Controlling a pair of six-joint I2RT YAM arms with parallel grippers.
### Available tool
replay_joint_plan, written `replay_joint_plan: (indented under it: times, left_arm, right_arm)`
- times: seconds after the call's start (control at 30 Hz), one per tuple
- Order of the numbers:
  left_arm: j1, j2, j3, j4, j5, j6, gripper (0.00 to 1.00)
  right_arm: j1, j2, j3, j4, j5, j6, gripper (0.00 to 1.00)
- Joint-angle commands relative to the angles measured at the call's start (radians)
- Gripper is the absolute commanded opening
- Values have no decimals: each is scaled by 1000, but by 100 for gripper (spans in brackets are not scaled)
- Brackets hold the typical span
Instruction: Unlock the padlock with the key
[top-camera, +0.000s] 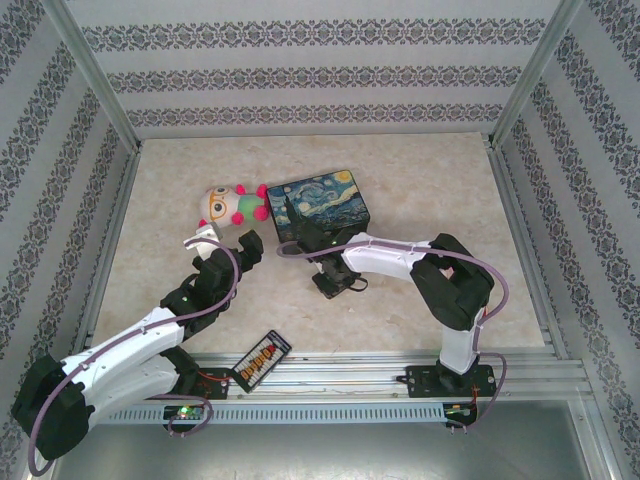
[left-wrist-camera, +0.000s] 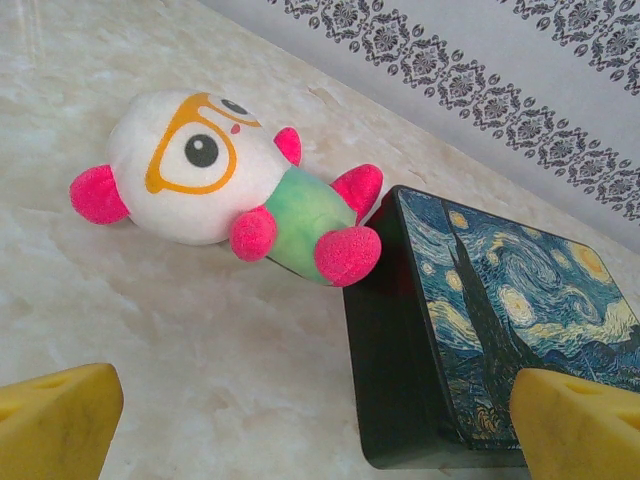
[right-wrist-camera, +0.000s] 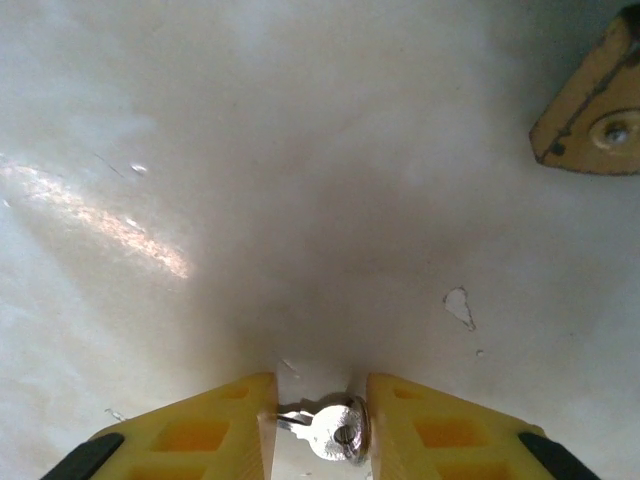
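Right claw (right-wrist-camera: 320, 400) is down close to the counter (top-camera: 420, 190), just off the near side of the Starry Night tin box (top-camera: 325, 205). Its yellow fingers (right-wrist-camera: 200, 430) are part open around the key (right-wrist-camera: 338, 428), which sits crosswise between them, round head against one finger and blade toward the other. It is not yet a pinch on the key. The padlock (right-wrist-camera: 590, 110) is on the counter, apart from the key, at the upper right edge of the right wrist view. Only a brass corner with a rivet shows and the shackle is cut off, so how it sits relative to the tin box can't be told. Left claw (left-wrist-camera: 320, 425) is spread wide with nothing between the fingers (left-wrist-camera: 60, 420). It is left of the tin box and aimed at its left side. The plush toy (left-wrist-camera: 215, 175), white with pink paws and orange glasses, lies on its side with one pink foot against the tin box's left corner. A small dark device with coloured buttons (top-camera: 262, 360) lies well nearer than the tin box, by the rail between the arm bases.
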Motion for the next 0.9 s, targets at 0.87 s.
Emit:
replay_joint_plan:
  times: [0.87]
  left_arm:
    - [-6, -57, 11, -60, -13, 48, 99]
  right_arm:
    - [-60, -104, -96, 38, -94, 67, 25]
